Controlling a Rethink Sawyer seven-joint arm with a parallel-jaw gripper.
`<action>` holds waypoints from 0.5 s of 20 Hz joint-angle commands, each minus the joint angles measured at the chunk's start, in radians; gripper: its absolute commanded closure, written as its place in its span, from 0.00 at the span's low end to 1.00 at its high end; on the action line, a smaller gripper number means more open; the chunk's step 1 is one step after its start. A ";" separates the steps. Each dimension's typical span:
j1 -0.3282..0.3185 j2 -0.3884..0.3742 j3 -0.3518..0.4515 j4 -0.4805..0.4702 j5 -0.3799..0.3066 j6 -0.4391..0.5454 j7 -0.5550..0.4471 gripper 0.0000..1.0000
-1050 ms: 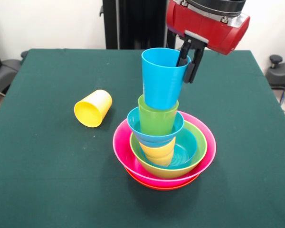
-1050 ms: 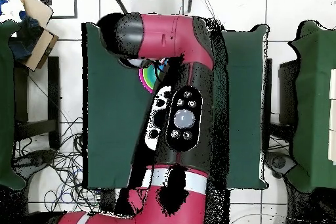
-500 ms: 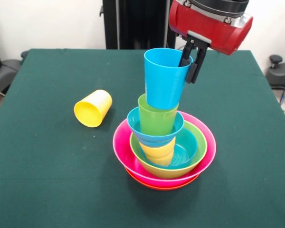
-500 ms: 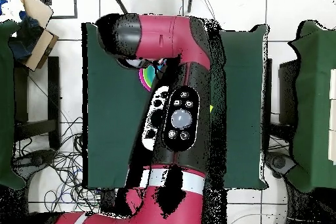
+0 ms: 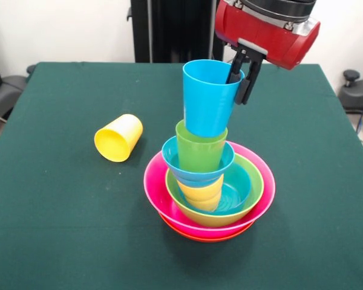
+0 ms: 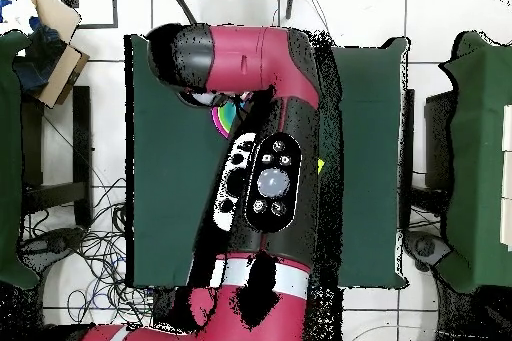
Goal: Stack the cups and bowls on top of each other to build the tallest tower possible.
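Step in hand: the tall light blue glossy plastic cup (image 5: 209, 96) was being set on the tower; it was judged a placement not yet finished, since the cup was held.
Jaws: the red-and-black arm's gripper (image 5: 241, 75) was seen clamped on the blue cup's right rim, one finger inside the cup and one outside, the jaws nearly closed with only the thin wall between them.
Blue cup's position: its base was held just over the mouth of the green glossy plastic cup (image 5: 199, 150), and it was tilted slightly rather than plumb.
Tower: the multicoloured column (image 5: 207, 175) was stood on the green cloth tabletop (image 5: 60, 205); a wide orange bowl (image 5: 199, 236) was shown at the bottom, then a large pink bowl (image 5: 157, 193), a lime green bowl (image 5: 254, 187), a squat yellow-orange cup (image 5: 201, 193), a small blue bowl (image 5: 172, 158), and the green cup.
Loose piece: a yellow glossy plastic cup (image 5: 118, 138) was left lying on its side, well apart from the tower, mouth toward the camera.
Overhead view: the stack was almost wholly hidden by the arm; only a sliver of colour was shown.
Next move, judged: the blue cup would need to be settled upright before the jaws were opened, and the finger inside drawn straight up so the rim was not dragged. The yellow cup would then remain to be righted and added.
Risk, judged: a sideways pull could topple the narrow upper part.
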 commanded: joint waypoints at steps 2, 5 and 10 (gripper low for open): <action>0.023 0.051 0.026 0.146 -0.010 -0.084 0.166 1.00; 0.025 0.054 0.020 0.156 -0.012 -0.106 0.165 1.00; 0.028 0.061 0.016 0.173 -0.007 -0.156 0.169 1.00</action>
